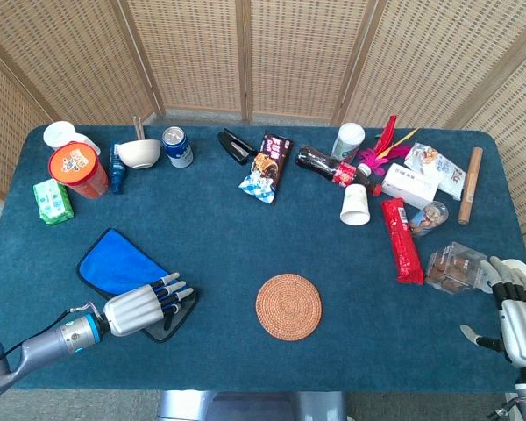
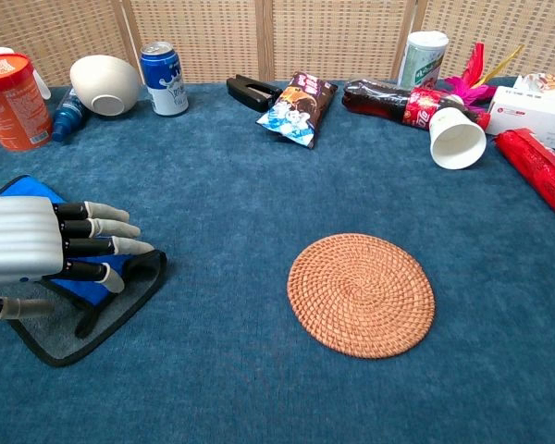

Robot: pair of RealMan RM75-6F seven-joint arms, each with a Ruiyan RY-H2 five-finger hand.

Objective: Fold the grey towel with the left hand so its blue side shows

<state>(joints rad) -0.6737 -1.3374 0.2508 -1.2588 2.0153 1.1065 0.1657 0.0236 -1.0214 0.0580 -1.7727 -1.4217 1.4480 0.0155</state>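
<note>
One grey towel (image 1: 114, 263), blue side up, lay under the left hand's (image 1: 138, 309) spread, empty fingers (image 2: 106, 242); the right hand (image 1: 517, 317) hung open.

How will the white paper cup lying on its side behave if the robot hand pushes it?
The white paper cup lies on its side, so it would probably roll, curving because it tapers. It looks empty and thin-walled, so likely light and easily crushed. The blue table cloth may slow it.

Left hand (image 2: 37, 250) is flat over the towel (image 2: 120, 301), fingers spread. Blue side's folded up over the grey, woven coaster (image 2: 361, 293) off to the side.
</note>
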